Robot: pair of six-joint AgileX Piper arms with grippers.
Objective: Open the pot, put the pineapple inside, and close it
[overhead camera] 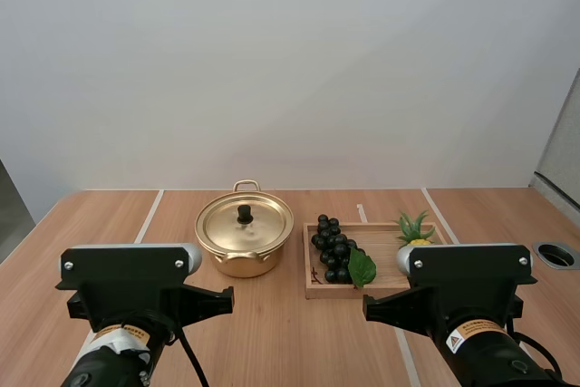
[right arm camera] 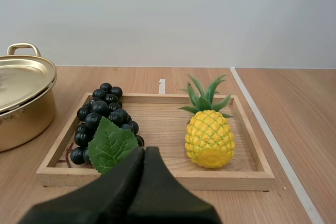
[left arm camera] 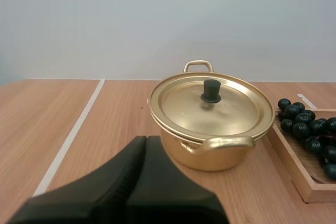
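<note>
The left end effector (left arm camera: 146, 141) is closed on nothing, with its two fingers pressed into one dark wedge. It sits low, near the pot (left arm camera: 210, 140), but it does not touch it. The right end effector (right arm camera: 144, 151) is closed and empty too, just in front of the wooden tray (right arm camera: 157, 179).

I think the step in hand is opening the pot. The lid (left arm camera: 184, 106) is on and lies flat, with a small black knob (left arm camera: 211, 91) in its middle. To do this well, the left end effector should open first. Then it should come down over the knob and pinch it right in the middle. Next it should lift straight up and slowly, so the shiny lid does not tip or slip. A good spot for the lid is the bare surface (overhead camera: 118, 219) at the left of the high view, away from the tray.

In the high view the pot is in the middle of the frame, and the tray is just to its right. The pineapple (right arm camera: 209, 139) is at the right end of the tray, apart from the grapes (right arm camera: 102, 111) at the left end. It seems to stand upright, but it is hard to be sure.
</note>
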